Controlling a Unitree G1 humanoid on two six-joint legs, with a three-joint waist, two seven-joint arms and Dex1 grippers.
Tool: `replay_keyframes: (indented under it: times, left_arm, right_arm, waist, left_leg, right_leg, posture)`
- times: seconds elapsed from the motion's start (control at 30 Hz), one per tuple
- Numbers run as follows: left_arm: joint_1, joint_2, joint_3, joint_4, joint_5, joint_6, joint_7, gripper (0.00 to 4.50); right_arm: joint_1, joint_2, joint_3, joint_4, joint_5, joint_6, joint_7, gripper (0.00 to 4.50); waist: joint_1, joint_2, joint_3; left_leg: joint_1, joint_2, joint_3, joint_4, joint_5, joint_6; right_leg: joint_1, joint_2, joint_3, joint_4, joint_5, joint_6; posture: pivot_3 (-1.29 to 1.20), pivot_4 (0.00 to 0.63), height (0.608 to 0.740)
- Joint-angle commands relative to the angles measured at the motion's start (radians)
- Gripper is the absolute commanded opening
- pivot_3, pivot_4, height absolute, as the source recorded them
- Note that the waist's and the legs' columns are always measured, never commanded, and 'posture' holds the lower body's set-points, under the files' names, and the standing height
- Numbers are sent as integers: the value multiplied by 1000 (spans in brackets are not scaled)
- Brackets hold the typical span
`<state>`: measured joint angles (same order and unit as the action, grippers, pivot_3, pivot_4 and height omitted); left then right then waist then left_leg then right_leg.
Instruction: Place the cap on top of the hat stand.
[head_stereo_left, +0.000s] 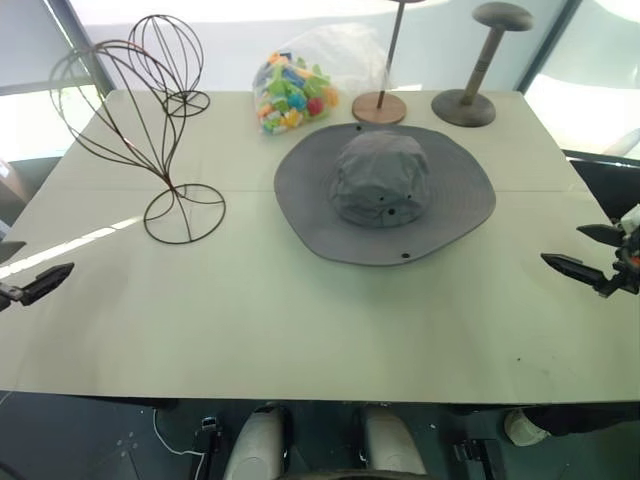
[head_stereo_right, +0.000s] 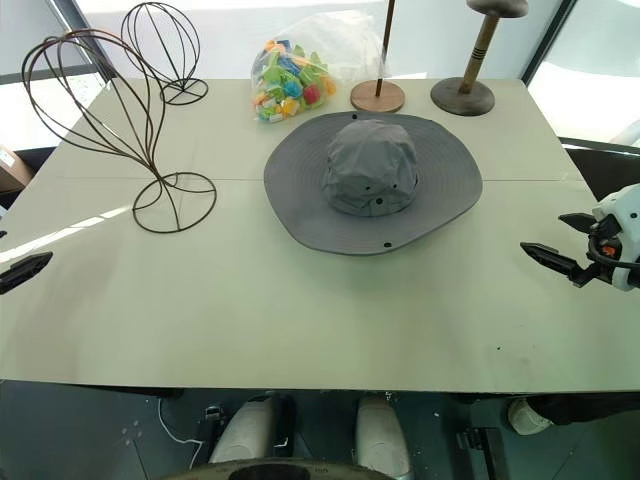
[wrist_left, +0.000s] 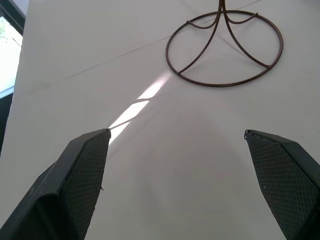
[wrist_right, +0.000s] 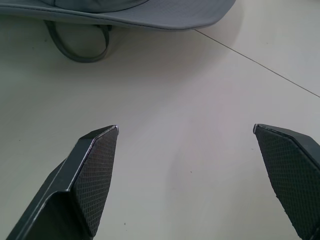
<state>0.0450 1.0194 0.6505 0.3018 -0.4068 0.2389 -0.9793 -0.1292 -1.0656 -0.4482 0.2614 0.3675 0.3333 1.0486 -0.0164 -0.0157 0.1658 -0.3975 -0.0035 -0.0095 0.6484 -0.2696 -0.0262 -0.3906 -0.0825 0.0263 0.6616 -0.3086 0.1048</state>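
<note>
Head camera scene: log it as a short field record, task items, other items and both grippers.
cap: flat on the table, crown up, centre-right
hat stand: upright, to the cap's left, apart from it, cage top bare
smaller wire stand: behind the hat stand
bag of coloured pieces: behind the cap
two wooden stands: back right
left gripper: open, holding nothing, over the table's left edge
right gripper: open, holding nothing, near the cap's brim
task state: cap not yet picked up
</note>
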Motion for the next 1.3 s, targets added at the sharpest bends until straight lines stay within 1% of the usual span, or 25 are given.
replay_keyframes:
  times: [0.03, 0.27, 0.37, 0.47, 0.6, 0.73, 0.8, 0.9, 1.0, 1.13, 1.2, 1.3]
  left_arm:
    - [-7, 6, 23, -20, -15, -7, -12, 4500]
    - [-81, 16, 5, 11, -16, 31, 12, 4500]
    - [-122, 29, 5, -10, -63, 96, -27, 4500]
    - [-172, 55, -14, -72, -116, 166, -82, 4500]
    - [-215, 106, -52, -221, -230, 310, -196, 4500]
    - [-247, 150, -137, -339, -277, 362, -283, 4500]
    - [-279, 161, -179, -387, -313, 386, -326, 4500]
    - [-342, 159, -252, -448, -348, 410, -368, 4500]
    - [-395, 140, -323, -492, -359, 419, -387, 4500]
    - [-469, 96, -417, -508, -355, 416, -386, 4500]
    - [-503, 74, -466, -512, -356, 428, -398, 4500]
    - [-535, 41, -502, -511, -346, 427, -390, 4500]
  right_arm:
    - [-7, -8, -26, -14, 7, -16, 1, 4431]
    - [-13, 0, -27, -9, -16, -37, -54, 4431]
    - [-25, 2, -33, -11, -13, -30, -81, 4431]
    - [-15, -6, -26, -66, -24, -39, -95, 4431]
    - [17, -16, -32, -246, -27, -17, -104, 4431]
    - [78, -4, -50, -492, -36, 13, -132, 4431]
    - [112, 3, -38, -611, -62, 8, -152, 4431]
    - [169, 4, 5, -749, -142, -40, -176, 4431]
    - [216, 11, 68, -810, -261, -113, -214, 4431]
    - [231, 57, 192, -807, -425, -180, -313, 4431]
    - [201, 96, 283, -775, -528, -212, -381, 4431]
    - [141, 152, 376, -731, -626, -227, -446, 4431]
  waist:
    - [0, 0, 0]
    - [2, 0, 0]
    - [0, 0, 0]
    - [1, 0, 0]
    - [0, 0, 0]
    - [0, 2, 1]
    - [1, 2, 2]
    - [3, 1, 2]
    - [4, -1, 3]
    - [4, -1, 3]
    - [2, -1, 3]
    - [-1, -1, 4]
  left_leg:
    - [0, 0, 0, 0, 0, 0]
    - [0, 0, 0, 0, 0, 0]
    - [0, 0, 0, 0, 0, 0]
    - [0, 0, 0, 0, 0, 0]
    - [-1, 0, 0, 1, 0, 0]
    - [-1, 0, 0, 0, 0, 0]
    - [-1, 0, 0, 0, 0, 0]
    - [-1, 0, 0, 1, 0, 0]
    - [-1, 0, 0, 2, 0, 0]
    - [-2, -1, 0, 3, 0, 0]
    - [-2, -1, 0, 3, 0, 0]
    - [-2, -1, 0, 4, 0, 0]
  right_leg:
    - [0, 0, 0, 0, 0, 0]
    - [0, 0, 0, 0, 0, 0]
    - [0, 1, 0, 0, 0, 0]
    - [0, 2, 0, 0, 0, 0]
    - [0, 2, 0, 1, 0, 0]
    - [-1, 3, 0, 1, 0, 0]
    - [-1, 3, 0, 1, 0, 0]
    - [-1, 4, 0, 1, 0, 0]
    - [0, 4, 0, 1, 0, 0]
    - [0, 5, 0, 1, 0, 0]
    - [0, 5, 0, 1, 0, 0]
    - [-1, 5, 0, 2, 0, 0]
  posture:
    - [0, 150, 739]
    - [0, 150, 739]
    - [0, 150, 739]
    - [0, 150, 739]
    - [0, 150, 739]
    - [0, 150, 739]
    - [0, 150, 739]
    - [0, 150, 739]
    - [0, 150, 739]
    - [0, 150, 739]
    - [0, 150, 739]
    - [0, 150, 739]
